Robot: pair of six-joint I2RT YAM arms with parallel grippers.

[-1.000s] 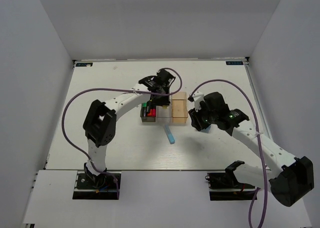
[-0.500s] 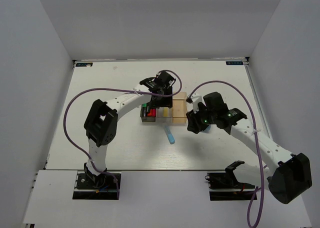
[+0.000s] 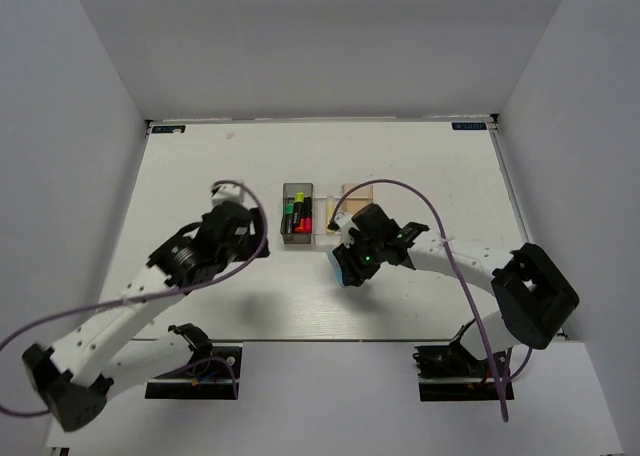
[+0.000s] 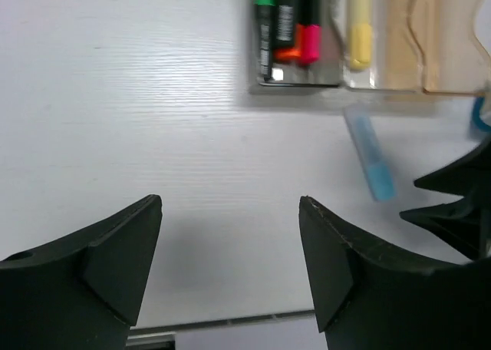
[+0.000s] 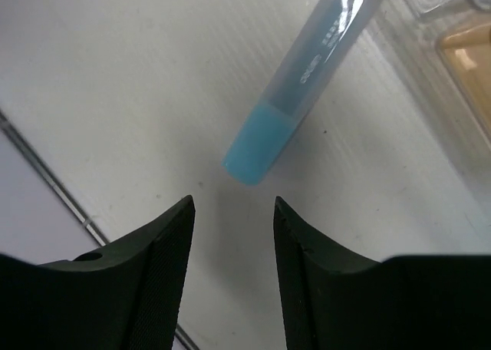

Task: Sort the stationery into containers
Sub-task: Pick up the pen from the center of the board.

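1. You are looking at a white table (image 3: 200,176) with a faint grain; it carries everything here.
2. Near its middle stands a row of bins (image 4: 299,77), dark grey, clear and orange-tan, joined side by side.
3. A light blue stick (image 4: 370,156) lies flat on the tabletop just in front of the row's clear middle part, slanted, its solid blue end pointing away from the row.

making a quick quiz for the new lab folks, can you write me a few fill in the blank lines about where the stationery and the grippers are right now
1. The light blue stick lies on the ____, outside the containers.
2. The right gripper hovers by the stick's blue end with its jaws ____.
3. The pale yellow stick lies in the ____ bin.
4. The left gripper is open and holds ____.

Missing words: table; open; clear; nothing
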